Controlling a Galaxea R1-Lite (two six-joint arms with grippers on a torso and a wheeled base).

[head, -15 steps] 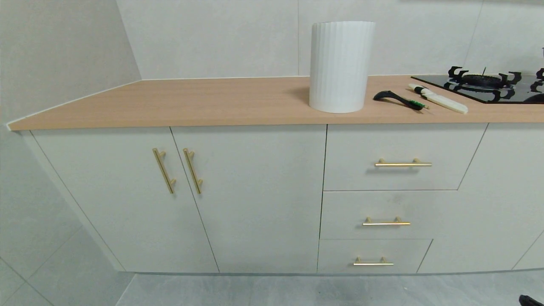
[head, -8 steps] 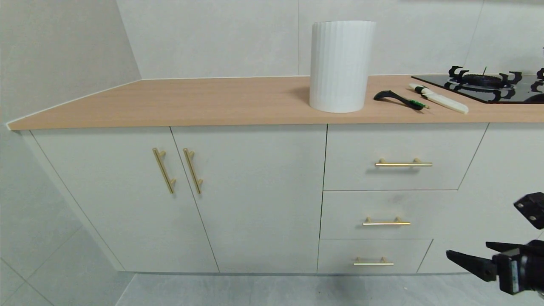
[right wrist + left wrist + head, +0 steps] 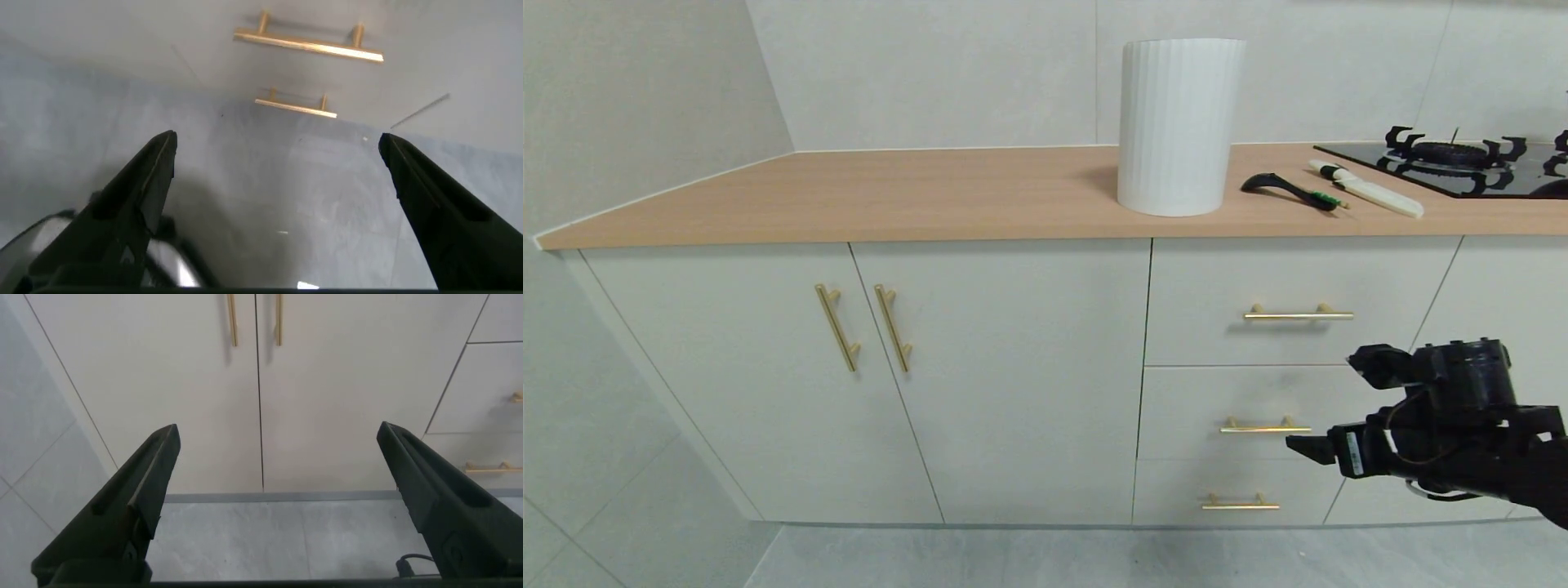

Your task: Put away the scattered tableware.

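Resting on the counter (image 3: 931, 196), ladle (image 3: 1286, 189) and knife (image 3: 1372, 194) lie well above right fingers (image 3: 1308, 448).

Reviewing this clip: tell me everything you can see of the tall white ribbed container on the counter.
The white container is a tall cylinder with fine vertical ribs all round its wall, matte white, perhaps ceramic or plastic. It stands upright on the wooden countertop, roughly above the seam between cabinet door and drawers. Its top is seen edge-on, so whether it is open or holds anything cannot be told. Only the counter touches it; a black-handled utensil lies apart from it, toward the hob.
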